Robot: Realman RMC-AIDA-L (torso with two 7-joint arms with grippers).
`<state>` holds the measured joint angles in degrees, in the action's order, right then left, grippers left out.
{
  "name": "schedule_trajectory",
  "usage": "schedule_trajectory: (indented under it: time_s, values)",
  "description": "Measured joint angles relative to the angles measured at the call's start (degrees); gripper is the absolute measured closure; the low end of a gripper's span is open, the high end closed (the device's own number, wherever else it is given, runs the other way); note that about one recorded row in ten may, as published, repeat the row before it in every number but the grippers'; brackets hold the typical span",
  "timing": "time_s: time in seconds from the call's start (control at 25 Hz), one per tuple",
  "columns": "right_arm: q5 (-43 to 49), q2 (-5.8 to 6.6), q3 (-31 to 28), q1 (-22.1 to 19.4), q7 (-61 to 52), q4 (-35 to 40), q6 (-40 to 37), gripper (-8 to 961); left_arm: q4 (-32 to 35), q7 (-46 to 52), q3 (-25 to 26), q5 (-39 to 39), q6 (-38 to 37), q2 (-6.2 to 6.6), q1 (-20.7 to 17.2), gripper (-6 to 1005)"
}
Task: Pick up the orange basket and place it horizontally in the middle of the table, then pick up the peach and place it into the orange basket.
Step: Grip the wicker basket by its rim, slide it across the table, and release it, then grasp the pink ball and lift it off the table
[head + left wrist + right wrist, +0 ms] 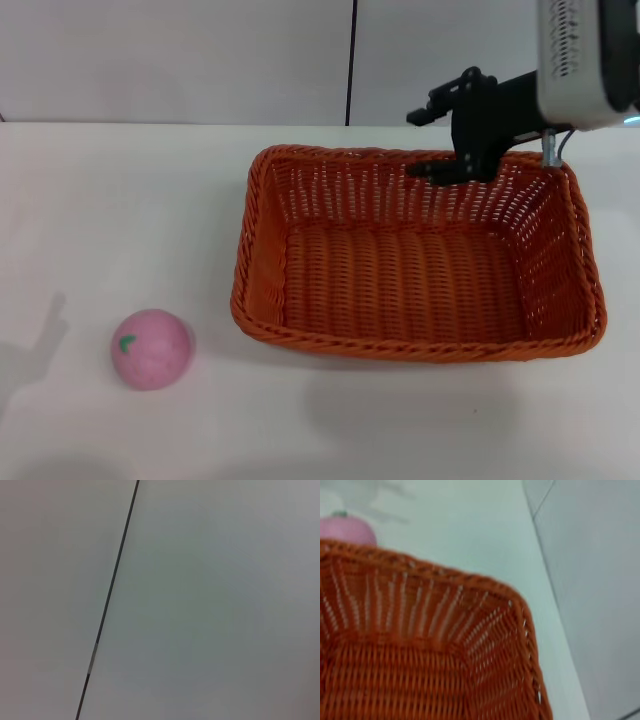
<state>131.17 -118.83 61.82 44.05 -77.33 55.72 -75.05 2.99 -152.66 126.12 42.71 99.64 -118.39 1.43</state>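
head view shows the table [120, 200], wide and white, and on it the orange basket [420, 262] lying with its long side across, a little to the right of the middle. it looks level and rests flat, so i judge the first part of the task is done or almost done. the right gripper [446, 143] is over the far rim of the basket, near the far right corner; its fingers stand apart, one above the rim and one just inside, and i cannot tell if they touch the weave. it has nothing lifted. the left gripper is not seen in any view. the peach [151, 348] sits on the table at the near left, well apart from the basket, not yet picked up. this second part is left to do.
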Motion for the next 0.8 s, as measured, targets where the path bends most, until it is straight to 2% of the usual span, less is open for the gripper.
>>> schedule_trajectory:
  time_s: [0.04, 0.24, 0.32, 0.44, 0.56, 0.68, 0.72, 0.76, 0.8]
  values:
    - [-0.69, -0.04, 0.01, -0.67, -0.12, 1.45, -0.75, 488, 0.00, 0.00, 0.00, 0.00, 0.02, 0.00, 0.02, 187]
    - [-11.44, -0.10, 0.00, -7.58, -0.52, 10.48, -4.16, 407, -0.46, 1.91, -2.18, 0.00, 0.26, 0.36, -0.34, 187]
    - [-18.54, -0.10, 0.02, -12.15, -0.43, 13.68, -4.40, 391, -1.53, 4.95, -4.83, 0.00, 0.28, 0.92, -0.85, 187]
    - [-29.33, -0.11, -0.24, -19.13, 1.00, 16.27, -3.79, 391, -3.81, 9.11, -9.66, -0.01, 0.36, 2.44, -1.98, 187]
    - [-40.54, -0.18, -1.20, -24.70, 3.65, 14.79, -3.30, 391, -6.09, 11.52, -14.89, 0.01, 0.66, 4.01, -2.48, 188]
    - [-52.95, -0.16, -3.35, -29.41, 8.52, 8.88, -4.87, 391, -6.75, 12.88, -20.16, 0.05, 1.02, 5.47, -2.19, 188]
    - [-56.69, -0.16, -4.22, -30.63, 10.49, 6.28, -5.95, 391, -6.75, 12.88, -20.16, 0.05, 1.02, 5.47, -2.19, 188]
    - [-59.82, -0.14, -5.08, -31.75, 12.09, 3.65, -7.32, 391, -6.69, 13.30, -23.78, 0.06, 0.69, 6.36, -1.41, 188]
    - [-62.40, -0.12, -6.38, -32.54, 13.36, 0.30, -9.18, 391, -6.48, 13.39, -25.14, 0.07, -0.18, 6.49, -0.78, 188]
